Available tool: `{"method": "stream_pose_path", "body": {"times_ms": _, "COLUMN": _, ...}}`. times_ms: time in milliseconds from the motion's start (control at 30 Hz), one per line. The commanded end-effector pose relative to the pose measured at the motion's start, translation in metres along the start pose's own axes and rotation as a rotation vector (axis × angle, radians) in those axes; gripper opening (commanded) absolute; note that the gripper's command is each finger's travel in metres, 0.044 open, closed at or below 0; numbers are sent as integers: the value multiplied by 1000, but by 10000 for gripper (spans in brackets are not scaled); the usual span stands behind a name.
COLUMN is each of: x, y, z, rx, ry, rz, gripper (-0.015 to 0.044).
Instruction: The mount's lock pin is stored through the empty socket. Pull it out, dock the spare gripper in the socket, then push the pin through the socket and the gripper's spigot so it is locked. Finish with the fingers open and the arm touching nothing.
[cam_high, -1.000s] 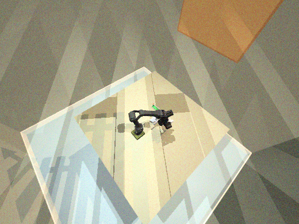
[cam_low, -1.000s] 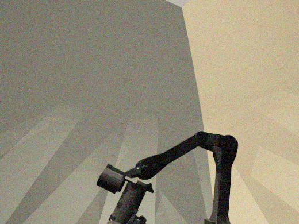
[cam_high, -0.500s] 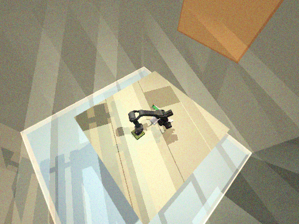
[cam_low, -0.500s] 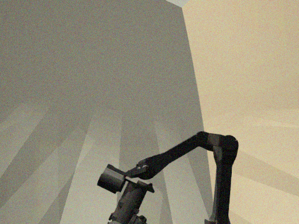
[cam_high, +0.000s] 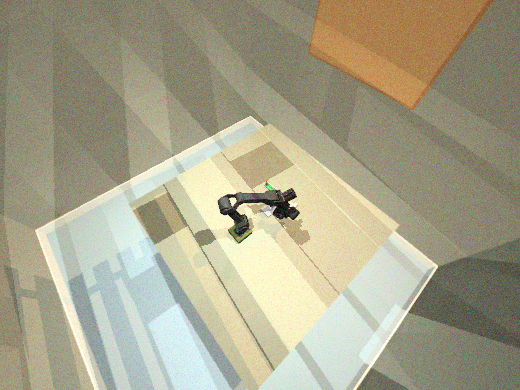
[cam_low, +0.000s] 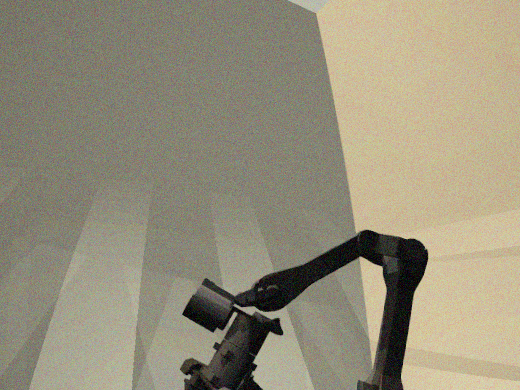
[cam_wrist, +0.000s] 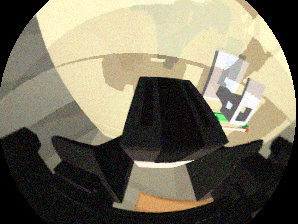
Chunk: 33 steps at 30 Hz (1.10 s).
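Fingers: our one gripper (cam_high: 287, 212) (cam_low: 232, 350) (cam_wrist: 159, 165) has its two fingers partway apart, closed on something; we take it to be the dark block between them.
Held thing: one black block (cam_wrist: 172, 120), probably the spare gripper, fills the middle of the wrist frame, out of the socket.
Mount: one, with two pale uprights (cam_wrist: 215, 80) (cam_high: 268, 210) at the wrist frame's right; we cannot make out its socket.
Green piece: one (cam_wrist: 220, 117) (cam_high: 270, 187), low by the uprights in the wrist frame.
Red tip: one (cam_wrist: 247, 130) (cam_high: 266, 181), near the green piece; we cannot tell whether this is the lock pin or whether the pin sits in the socket.
Arm: one black arm (cam_high: 257, 196) (cam_low: 320, 265), bent, at the centre of the top frame and lower right of the exterior.
Table: one tan top (cam_high: 300, 290) (cam_wrist: 85, 75) under the arm.
Panel: one orange sheet (cam_high: 380, 55) (cam_wrist: 170, 201), upper right of the top frame.
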<state>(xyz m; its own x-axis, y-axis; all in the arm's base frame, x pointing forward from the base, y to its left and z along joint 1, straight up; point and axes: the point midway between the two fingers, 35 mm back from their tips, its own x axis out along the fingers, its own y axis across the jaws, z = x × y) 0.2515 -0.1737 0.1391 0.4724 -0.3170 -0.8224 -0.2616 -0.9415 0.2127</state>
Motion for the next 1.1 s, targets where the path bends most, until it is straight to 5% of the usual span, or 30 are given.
{"method": "stream_pose_path", "body": {"times_ms": 0, "x": -6, "y": -4, "z": -3, "rx": -128, "ry": 39, "rz": 11, "gripper": 0}}
{"method": "stream_pose_path", "body": {"times_ms": 1067, "x": -34, "y": -42, "z": -5, "rx": -1019, "ry": 226, "rz": 121, "gripper": 0}}
